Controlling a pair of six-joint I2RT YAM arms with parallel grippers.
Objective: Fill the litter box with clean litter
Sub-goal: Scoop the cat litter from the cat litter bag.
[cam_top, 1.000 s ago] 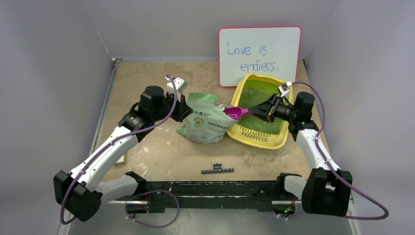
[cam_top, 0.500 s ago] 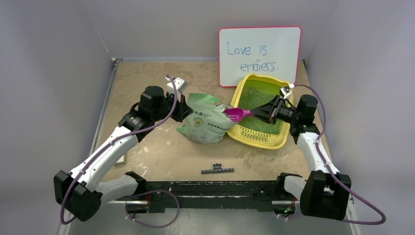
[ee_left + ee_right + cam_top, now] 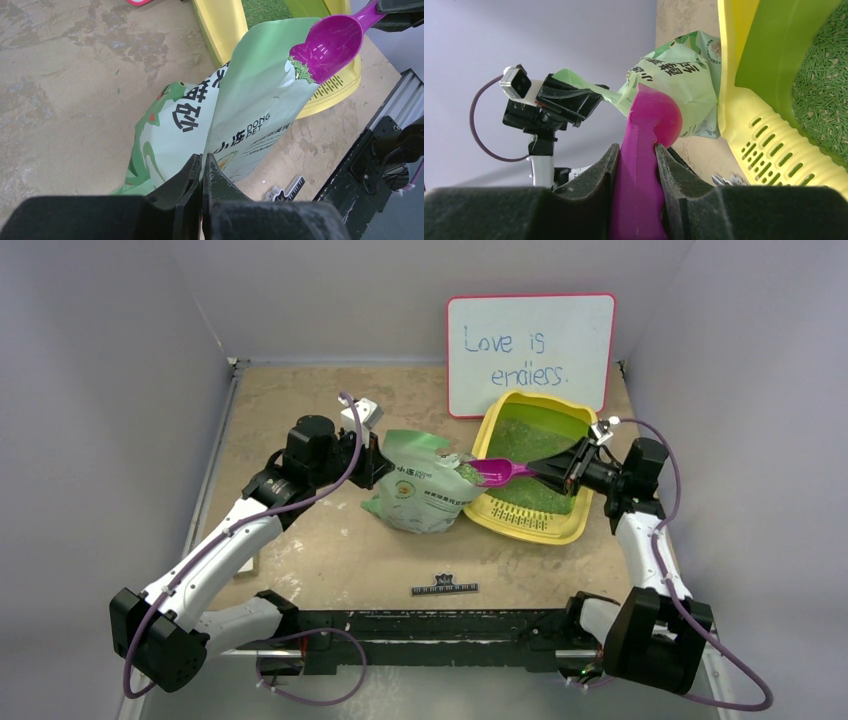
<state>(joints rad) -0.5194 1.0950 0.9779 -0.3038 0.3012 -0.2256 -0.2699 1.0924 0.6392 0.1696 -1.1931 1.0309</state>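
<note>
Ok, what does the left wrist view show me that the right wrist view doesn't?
Only left wrist: the hollow of the magenta scoop at the bag mouth, with green litter at its tip. Only right wrist: the right gripper shut on the scoop's handle, seen from behind. Both: scoop, bag, the yellow litter box and the left gripper pinching the bag.

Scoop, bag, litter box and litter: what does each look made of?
Scoop: glossy magenta, likely hard plastic, with bright highlights. Bag: thin pale green printed film, soft sheen, creased and folded. Litter box: rigid yellow moulded plastic, smooth, with neat slots. Litter: short matte green pellets; material unclear.
</note>
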